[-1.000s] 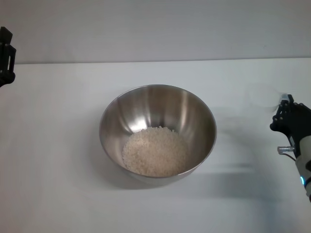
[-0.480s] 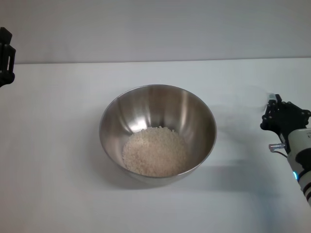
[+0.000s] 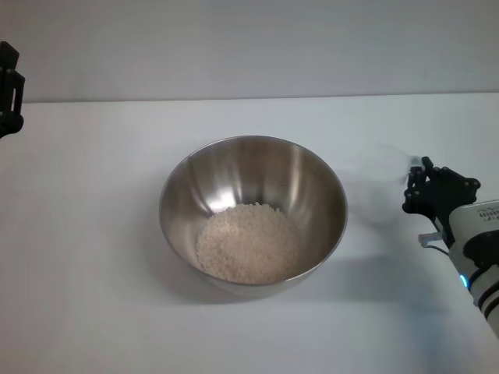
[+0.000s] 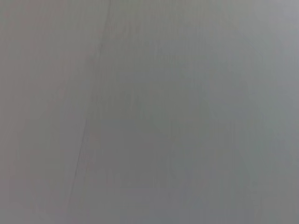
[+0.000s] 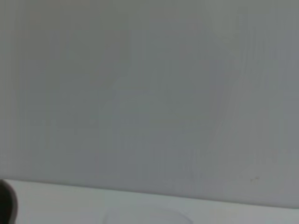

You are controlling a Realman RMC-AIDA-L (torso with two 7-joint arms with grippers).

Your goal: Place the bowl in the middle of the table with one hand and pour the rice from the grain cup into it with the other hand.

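The steel bowl stands in the middle of the white table and holds a pale heap of rice. My right gripper is to the right of the bowl, apart from it, shut on the grain cup. The cup shows only as a faint clear shape and looks empty. A faint curved rim of the cup shows in the right wrist view. My left gripper is parked at the far left edge, away from the bowl.
The table's far edge meets a plain grey wall. The left wrist view shows only grey wall. White tabletop lies on both sides of the bowl.
My right gripper has moved left, toward the bowl, with the grain cup in it. The bowl, the rice and the left arm have not moved.
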